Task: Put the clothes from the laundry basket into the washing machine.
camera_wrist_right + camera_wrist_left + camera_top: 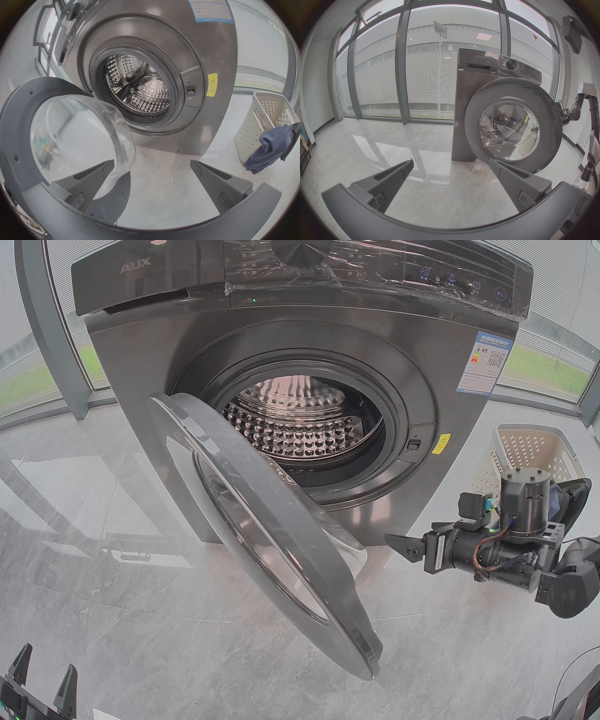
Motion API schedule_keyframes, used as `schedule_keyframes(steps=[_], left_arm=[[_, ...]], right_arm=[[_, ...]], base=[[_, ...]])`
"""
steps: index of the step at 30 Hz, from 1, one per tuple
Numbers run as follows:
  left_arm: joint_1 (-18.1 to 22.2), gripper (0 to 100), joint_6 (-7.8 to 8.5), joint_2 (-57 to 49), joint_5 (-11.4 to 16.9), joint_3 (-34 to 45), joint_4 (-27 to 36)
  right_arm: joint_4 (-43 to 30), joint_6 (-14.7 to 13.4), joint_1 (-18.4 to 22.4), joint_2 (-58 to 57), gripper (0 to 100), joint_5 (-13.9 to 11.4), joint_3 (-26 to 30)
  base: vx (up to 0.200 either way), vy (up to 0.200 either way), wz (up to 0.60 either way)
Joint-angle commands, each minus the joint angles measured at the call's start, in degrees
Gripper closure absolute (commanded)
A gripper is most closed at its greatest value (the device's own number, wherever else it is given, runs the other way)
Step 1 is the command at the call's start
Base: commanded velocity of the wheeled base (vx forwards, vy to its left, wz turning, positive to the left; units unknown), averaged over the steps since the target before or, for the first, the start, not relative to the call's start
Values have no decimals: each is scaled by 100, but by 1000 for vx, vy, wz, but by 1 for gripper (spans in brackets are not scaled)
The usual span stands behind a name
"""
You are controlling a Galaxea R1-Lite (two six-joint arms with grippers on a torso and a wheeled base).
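The washing machine point(156, 352) has its door point(275, 534) open; a blue garment point(270, 148) drapes over the laundry basket point(250, 131) rim (floor beside the machine). Left gripper point(450, 162) and right gripper point(151, 164) fingers are spread wide.

One washing machine point(156, 359), one laundry basket point(486, 480)

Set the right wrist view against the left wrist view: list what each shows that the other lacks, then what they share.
Right wrist, not left: the drum mouth, the basket, a blue cloth hanging over its rim. Left wrist, not right: the door from outside, the right arm far off. Both: the washer, its open door, the floor, and an open pincer in front: left pincer, right pincer.
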State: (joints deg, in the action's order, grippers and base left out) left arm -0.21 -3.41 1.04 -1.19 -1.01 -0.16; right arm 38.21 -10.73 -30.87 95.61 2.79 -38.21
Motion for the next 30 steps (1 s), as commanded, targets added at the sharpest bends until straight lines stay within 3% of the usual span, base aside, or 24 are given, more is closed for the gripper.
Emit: schedule_keyframes(steps=[1,14,19,25,30], left_arm=[[3,0,-1,-51,-4,92,-2],[3,0,-1,-51,-4,92,-2],[3,0,-1,-51,-4,92,-2],[3,0,-1,-51,-4,92,-2],[3,0,-1,-51,-4,92,-2]], right_arm=[[3,-52,-25,740,0,90,-495],[3,-61,-543,828,0,-42,-363],[11,-105,-499,828,0,-42,-425],[20,-166,-605,1091,0,11,-653],[205,-202,-754,1434,0,37,-811]], base=[[0,0,0],[0,0,0],[0,0,0],[-200,0,0],[0,0,0]])
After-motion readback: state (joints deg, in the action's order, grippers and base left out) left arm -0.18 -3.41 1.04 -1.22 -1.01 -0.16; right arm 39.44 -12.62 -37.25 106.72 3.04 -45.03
